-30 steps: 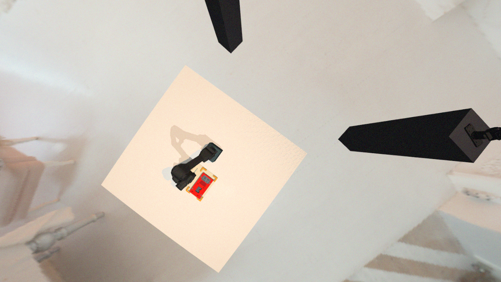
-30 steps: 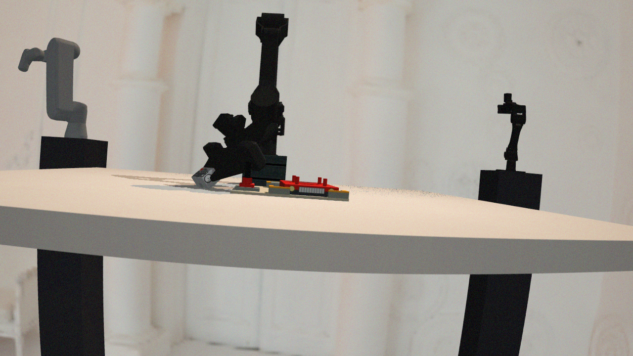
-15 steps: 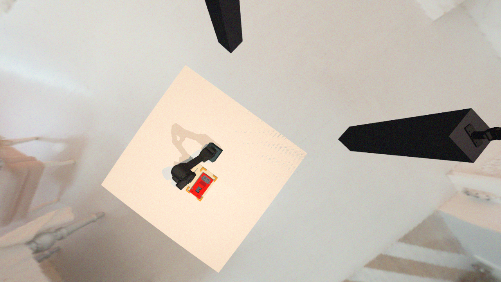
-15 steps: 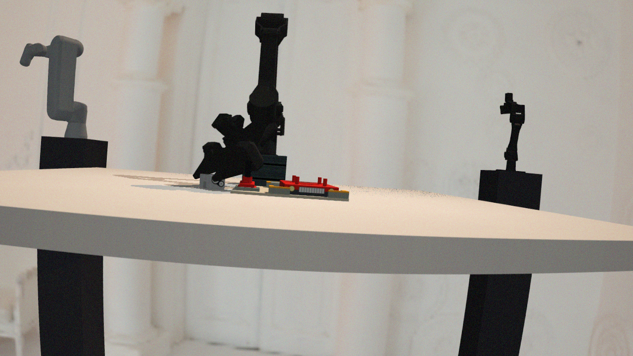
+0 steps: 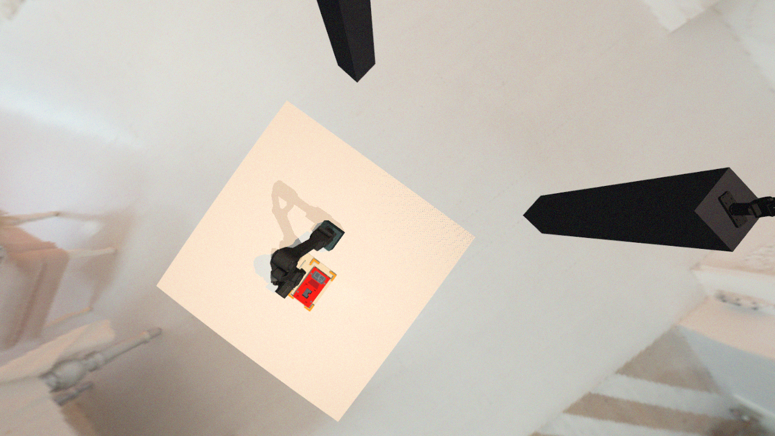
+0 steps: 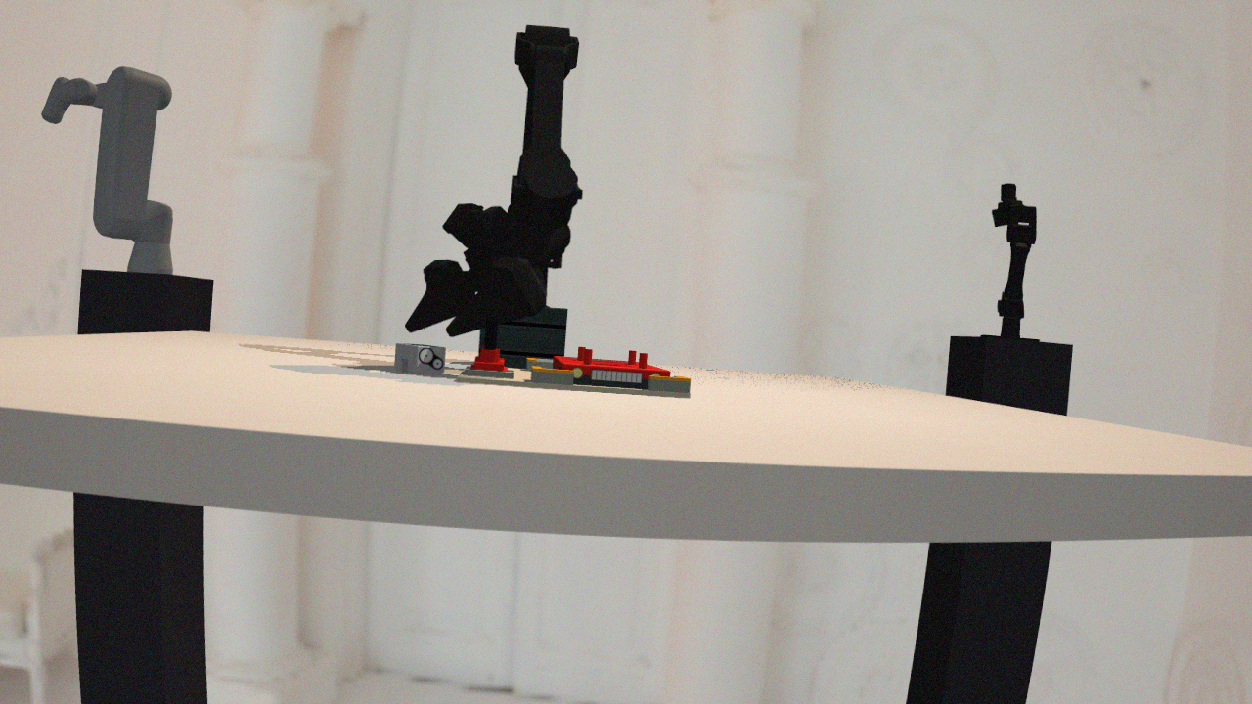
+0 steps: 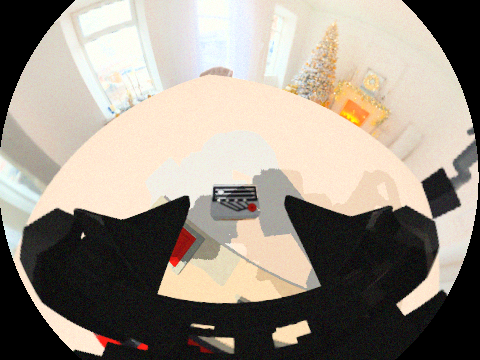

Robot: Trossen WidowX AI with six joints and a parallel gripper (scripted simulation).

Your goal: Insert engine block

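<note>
The grey engine block [image 6: 420, 359] [image 7: 235, 202] lies on the table, left of the car body and outside its opening. The red car body [image 5: 313, 284] [image 6: 612, 366] sits on a flat plate with orange corners; a red part of it shows at the left of the wrist view [image 7: 180, 248]. My gripper [image 6: 434, 322] [image 7: 238, 200] [image 5: 280, 290] is open and empty. It hangs tilted just above the engine block, with clear space between the fingers and the block. In the overhead view the arm hides the block.
The arm's dark base [image 5: 331, 236] stands on the table behind the car body. A grey arm on a black pedestal [image 6: 122, 166] stands off the table to the left. A small black arm on a pedestal is to the right. The table's front edge [image 6: 612, 490] is near.
</note>
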